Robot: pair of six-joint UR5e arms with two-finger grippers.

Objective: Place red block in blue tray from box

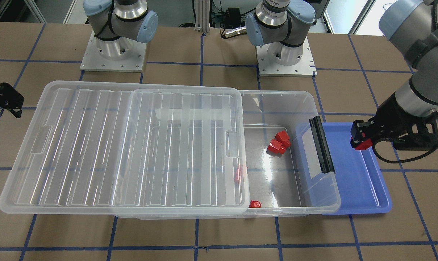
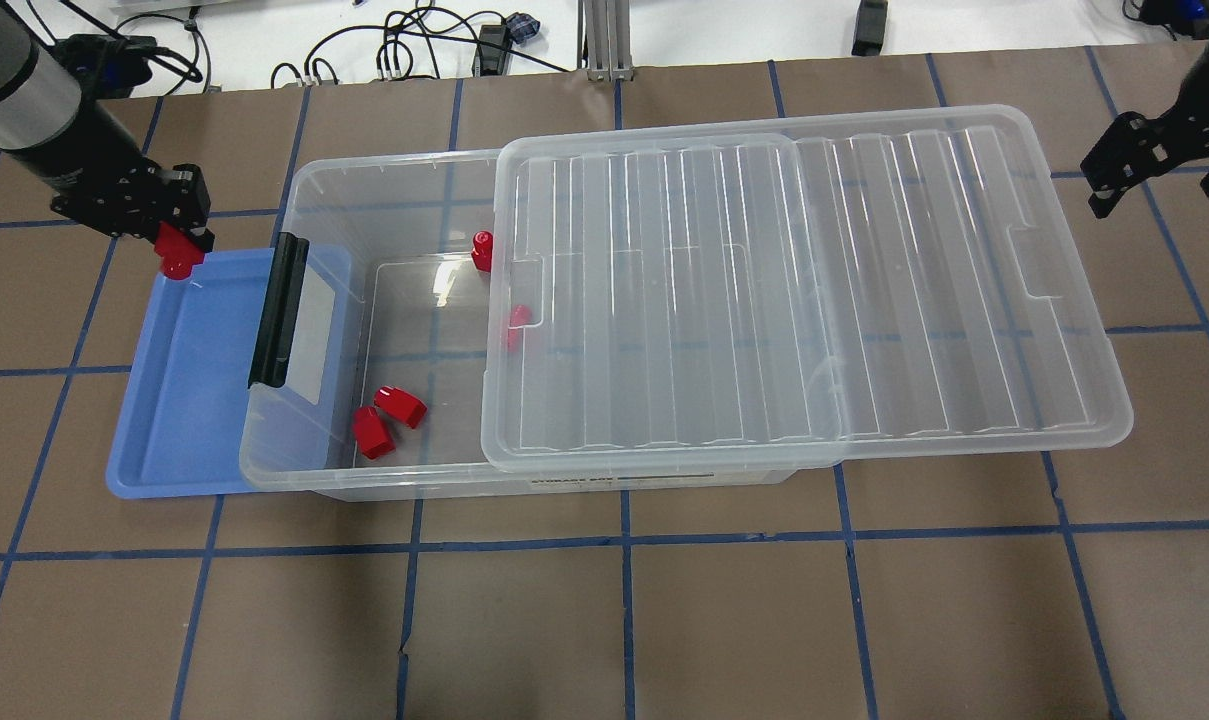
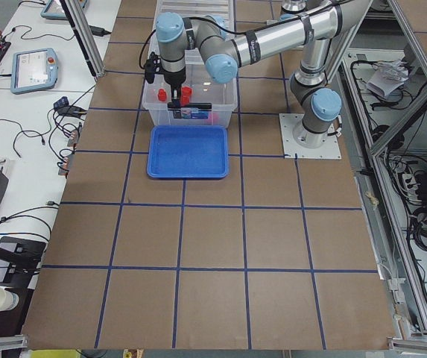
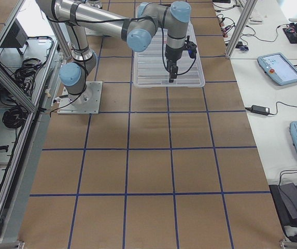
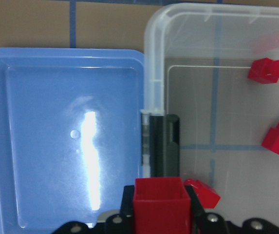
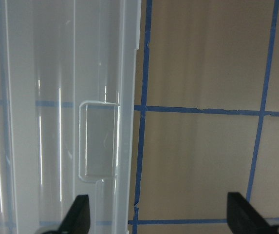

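My left gripper point(image 2: 176, 243) is shut on the red block point(image 5: 161, 204), which also shows in the front view point(image 1: 362, 144). It holds the block high above the place where the blue tray point(image 2: 189, 400) meets the box's latch end. The clear box point(image 2: 309, 185) stands with one end beside the tray, and its ribbed lid point(image 2: 814, 290) is slid aside so the latch end is uncovered. My right gripper point(image 6: 161, 217) is open and empty above the table, past the lid's other end point(image 2: 1114, 180).
Several other red pieces lie in the box's uncovered part: two together point(image 2: 386, 418), one at the far wall point(image 2: 482, 250), one under the lid's edge point(image 2: 516, 320). The black latch bar point(image 2: 276, 310) stands between tray and box interior. Brown table with blue tape grid surrounds them.
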